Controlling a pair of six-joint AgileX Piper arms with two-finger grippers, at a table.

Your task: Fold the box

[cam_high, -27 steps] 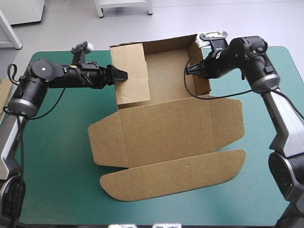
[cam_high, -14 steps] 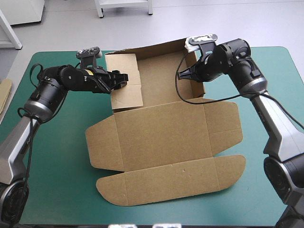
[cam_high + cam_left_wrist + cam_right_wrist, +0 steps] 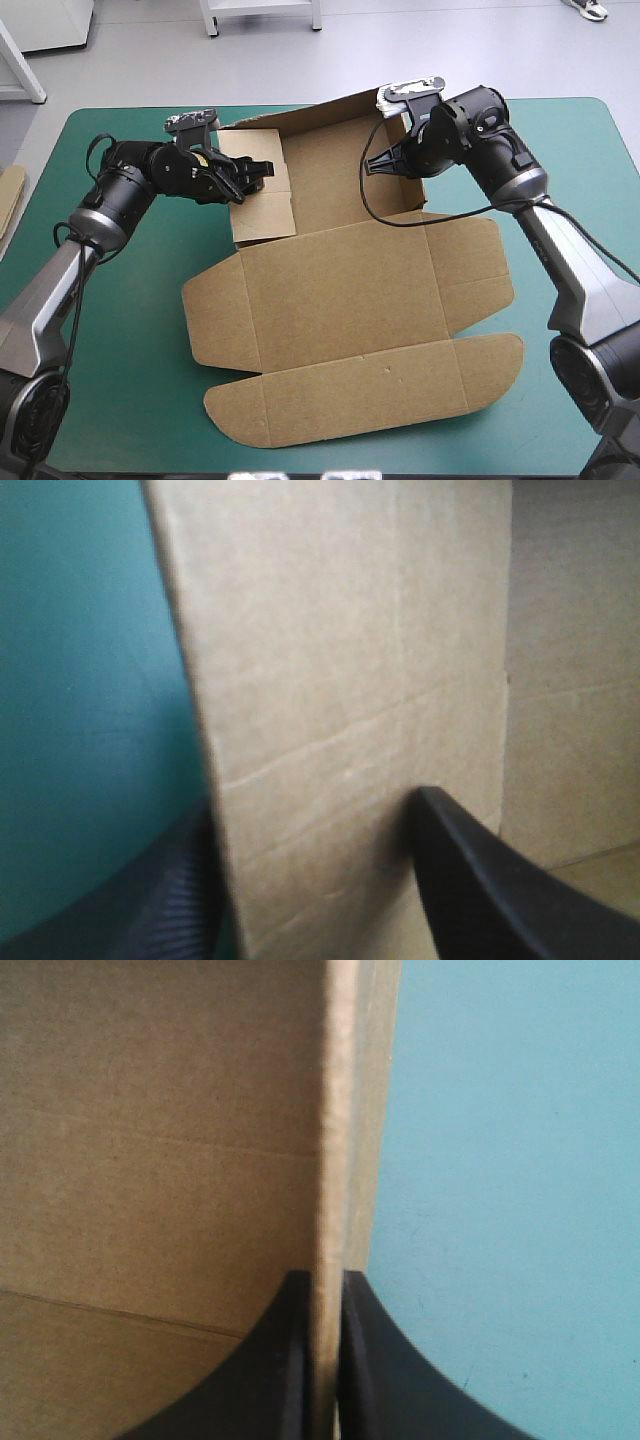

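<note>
The brown box (image 3: 340, 290) lies in the middle of the table. Its far half forms a tray with raised walls, and its lid and flaps lie flat toward the near edge. My left gripper (image 3: 256, 172) is at the tray's left wall. In the left wrist view that wall (image 3: 340, 660) stands between my left gripper's (image 3: 310, 805) black fingers, which are apart, one on each side. My right gripper (image 3: 372, 165) is on the tray's right wall near the far corner. In the right wrist view my right gripper (image 3: 325, 1275) is shut on the edge of the board (image 3: 160, 1140).
The teal-green cover (image 3: 120, 330) shows bare to the left and right of the flat lid. An edge of more brown board (image 3: 8, 195) shows at the table's left edge. The tray's far wall stands near the table's far edge.
Both grippers have moved slightly toward the near edge. The left arm has come down a little, and the whole box has shifted and turned a little.
</note>
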